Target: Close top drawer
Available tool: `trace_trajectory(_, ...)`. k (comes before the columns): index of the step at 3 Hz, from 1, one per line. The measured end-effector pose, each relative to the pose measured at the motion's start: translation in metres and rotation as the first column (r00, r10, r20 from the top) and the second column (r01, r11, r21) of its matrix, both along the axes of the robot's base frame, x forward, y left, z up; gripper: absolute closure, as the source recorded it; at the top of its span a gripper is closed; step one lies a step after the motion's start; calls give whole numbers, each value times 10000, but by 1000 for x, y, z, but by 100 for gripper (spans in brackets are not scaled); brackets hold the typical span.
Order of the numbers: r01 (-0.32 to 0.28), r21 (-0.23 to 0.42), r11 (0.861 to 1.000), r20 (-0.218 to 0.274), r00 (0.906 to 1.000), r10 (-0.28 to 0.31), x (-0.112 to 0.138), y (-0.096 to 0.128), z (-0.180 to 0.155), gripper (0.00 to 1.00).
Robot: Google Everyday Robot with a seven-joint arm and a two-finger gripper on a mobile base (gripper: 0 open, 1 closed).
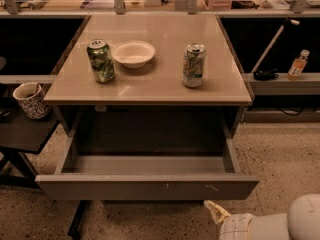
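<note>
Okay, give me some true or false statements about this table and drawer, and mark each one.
1. The top drawer stands open. True.
2. The end effector hangs over the tabletop. False: it is low at the right, below the drawer front.
3. The bowl stands between the green can and the pale can. True.
4. A mug stands beside the bowl. False: the mug is on the lower side table at the left.

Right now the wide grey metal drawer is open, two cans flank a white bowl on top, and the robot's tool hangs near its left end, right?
No: the camera view shows the tool just below the right end of the open wide grey metal drawer, not the left. The rest holds.
</note>
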State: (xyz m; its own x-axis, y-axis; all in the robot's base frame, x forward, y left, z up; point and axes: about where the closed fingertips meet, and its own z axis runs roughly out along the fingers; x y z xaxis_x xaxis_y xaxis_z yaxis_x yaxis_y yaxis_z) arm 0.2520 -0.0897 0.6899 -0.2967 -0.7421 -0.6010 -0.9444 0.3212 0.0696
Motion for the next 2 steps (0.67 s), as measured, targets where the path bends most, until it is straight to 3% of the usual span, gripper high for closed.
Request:
trace_trajectory(1,627,265,9977,290,9976,-635,40,12,-33,0)
trace_trajectory(2,1021,274,9944,119,9947,-1025,80,12,-52,0)
